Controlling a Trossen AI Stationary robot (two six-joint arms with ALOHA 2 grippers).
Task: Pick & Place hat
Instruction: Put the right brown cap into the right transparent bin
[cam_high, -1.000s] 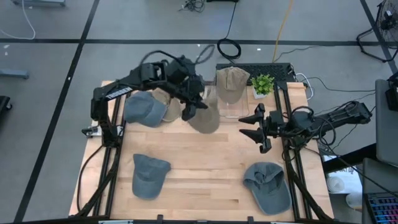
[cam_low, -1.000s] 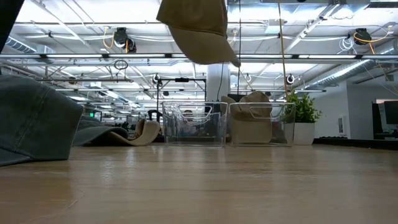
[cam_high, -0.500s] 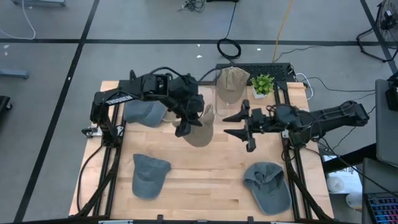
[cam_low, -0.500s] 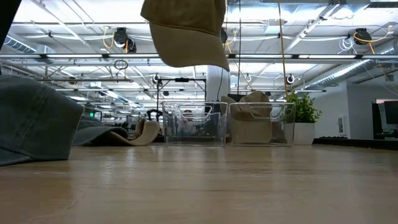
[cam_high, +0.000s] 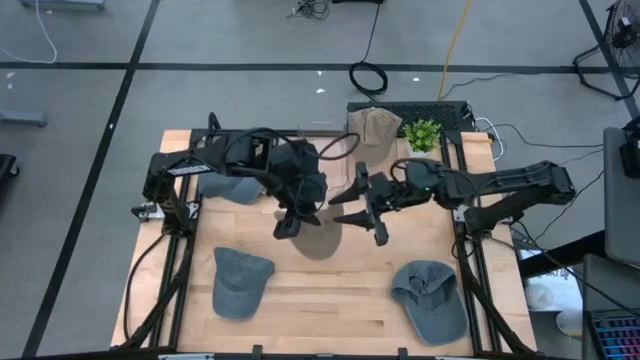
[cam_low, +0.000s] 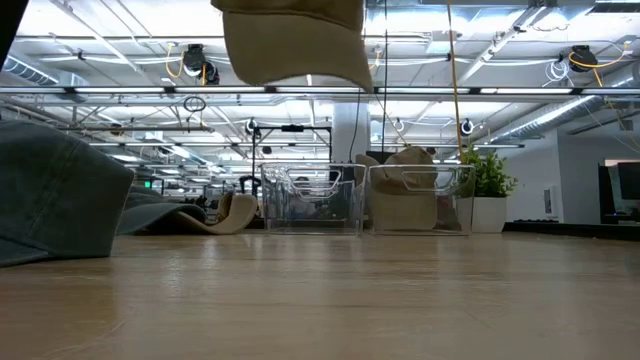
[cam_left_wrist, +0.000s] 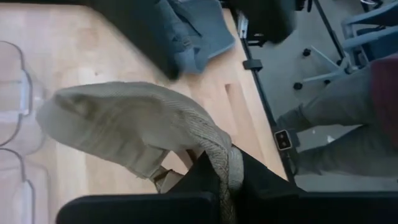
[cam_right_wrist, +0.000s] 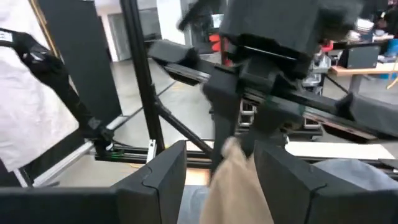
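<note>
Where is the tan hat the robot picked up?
In the high view the tan hat hangs above the table's middle, pinched by the left hand, with the right hand open just beside it.

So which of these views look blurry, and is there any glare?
Right wrist view: motion-blurred throughout, the tan hat and left arm smeared. Left wrist view: the grey hat soft. Low view: glare from ceiling lights, near grey hat out of focus. High view: evenly lit.
</note>
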